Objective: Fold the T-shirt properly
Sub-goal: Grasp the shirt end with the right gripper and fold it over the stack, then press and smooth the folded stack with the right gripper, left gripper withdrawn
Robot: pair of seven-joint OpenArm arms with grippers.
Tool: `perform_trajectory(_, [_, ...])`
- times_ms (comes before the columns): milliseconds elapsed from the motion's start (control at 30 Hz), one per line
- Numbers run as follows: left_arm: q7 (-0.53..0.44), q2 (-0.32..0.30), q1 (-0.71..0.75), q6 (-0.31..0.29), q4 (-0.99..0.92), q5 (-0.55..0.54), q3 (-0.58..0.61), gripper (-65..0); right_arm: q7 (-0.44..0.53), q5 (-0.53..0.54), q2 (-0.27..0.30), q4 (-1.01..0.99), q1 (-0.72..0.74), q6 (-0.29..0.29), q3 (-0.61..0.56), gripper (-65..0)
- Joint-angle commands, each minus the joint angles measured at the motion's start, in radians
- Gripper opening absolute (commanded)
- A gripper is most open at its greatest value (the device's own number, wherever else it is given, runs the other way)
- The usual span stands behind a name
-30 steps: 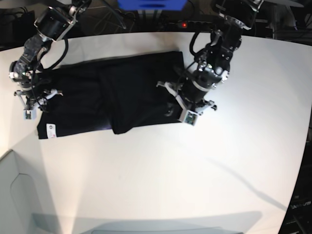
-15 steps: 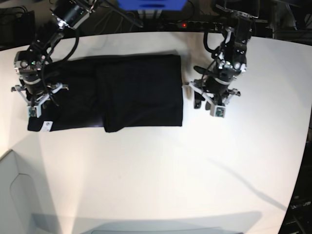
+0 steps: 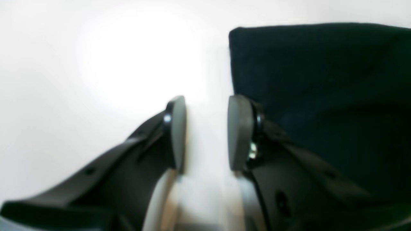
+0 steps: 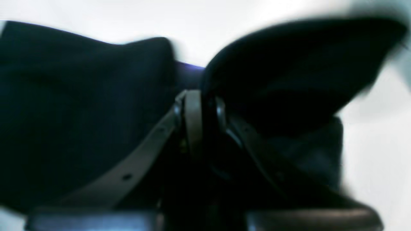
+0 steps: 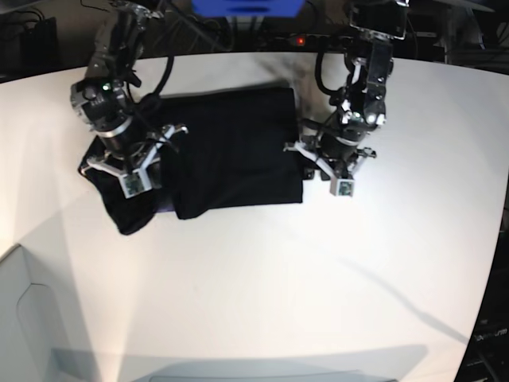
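The black T-shirt (image 5: 231,151) lies on the far half of the white table (image 5: 318,278), already doubled into a rough rectangle, though its end on the right arm's side looks bunched and unfinished. There the right pincer (image 5: 131,163) is pinched tight on a lifted flap. The left pincer (image 3: 205,134) hangs partly parted, empty, beside the opposite edge. Beyond, cables and a blue box (image 5: 246,6).
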Motion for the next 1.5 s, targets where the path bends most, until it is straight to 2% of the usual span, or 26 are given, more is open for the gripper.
perform_trajectory(0, [-0.019, -0.001, -0.012, -0.002, 0.015, 0.0, -0.002, -43.5, 0.03, 0.013, 0.0, 0.017, 0.004, -0.005, -0.033, -65.0])
perform_trajectory(300, [-0.019, -0.004, -0.012, -0.002, 0.015, 0.002, -0.002, -43.5, 0.03, 0.013, 0.0, -0.02, -0.006, -0.005, -0.357, -65.0])
perform_trajectory(467, [-0.019, -0.005, -0.01, -0.002, 0.015, 0.002, -0.002, -43.5, 0.03, 0.016, 0.0, -0.115, 0.044, -0.005, -0.472, -65.0])
perform_trajectory(800, [-0.019, -0.013, 0.024, -0.002, 0.093, 0.003, -0.021, -43.5, 0.041, 0.019, 0.0, -0.35, 0.157, -0.005, -0.544, -65.0])
perform_trajectory(1100, [-0.018, -0.011, 0.125, -0.002, 0.239, 0.002, -0.202, -43.3, 0.043, 0.019, 0.0, -0.361, 0.165, -0.005, -0.553, -65.0])
perform_trajectory(1233, [-0.018, -0.011, 0.163, -0.002, 0.268, 0.002, -0.278, -43.3, 0.038, 0.013, 0.0, -0.365, 0.165, -0.005, -0.594, -65.0])
perform_trajectory(1333, [-0.018, -0.011, 0.179, -0.002, 0.27, 0.002, -0.332, -43.3, 0.033, 0.013, 0.0, -0.358, 0.165, -0.005, -0.602, -58.1])
perform_trajectory(1467, [-0.018, -0.01, 0.18, -0.002, 0.268, 0.002, -0.398, -43.3, 0.032, 0.017, 0.0, -0.342, 0.16, -0.005, -0.602, -42.3])
